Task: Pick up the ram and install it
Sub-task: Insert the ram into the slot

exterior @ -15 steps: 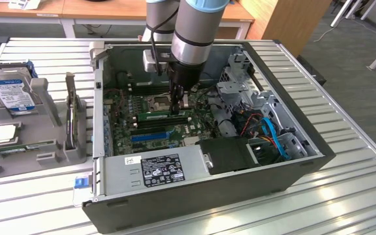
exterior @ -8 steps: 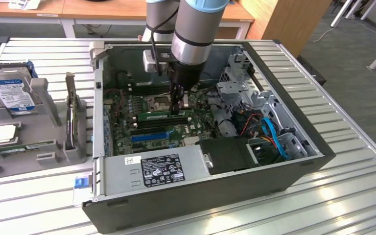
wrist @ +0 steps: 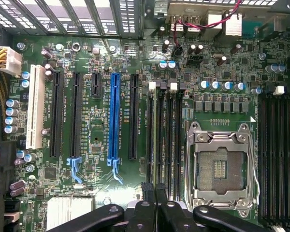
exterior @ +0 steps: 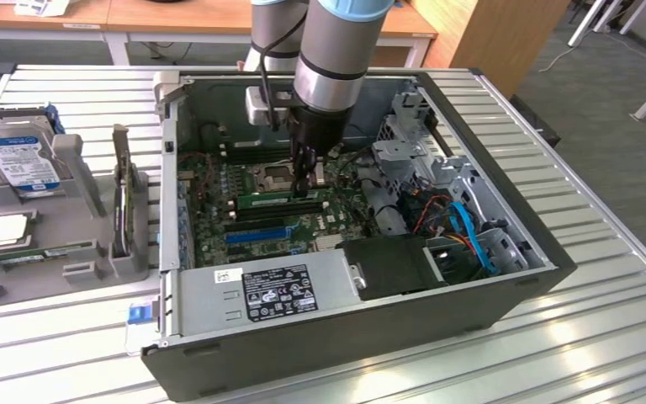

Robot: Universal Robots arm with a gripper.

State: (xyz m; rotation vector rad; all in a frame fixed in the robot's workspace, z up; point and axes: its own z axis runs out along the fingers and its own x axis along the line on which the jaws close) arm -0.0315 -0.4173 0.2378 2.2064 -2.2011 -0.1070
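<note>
Ram (exterior: 269, 199) upright in motherboard (exterior: 216, 198) slot, top edge clamped by gripper (exterior: 306, 187)

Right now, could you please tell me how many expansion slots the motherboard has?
6, side by side: a white slot, two long black slots, a short black slot, a blue slot, and a long black slot beside the memory slots.

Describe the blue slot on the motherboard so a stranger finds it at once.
Inside the open case lies the green motherboard. In its row of long slots stands the blue slot, black slots on either side; it alone is blue.
</note>
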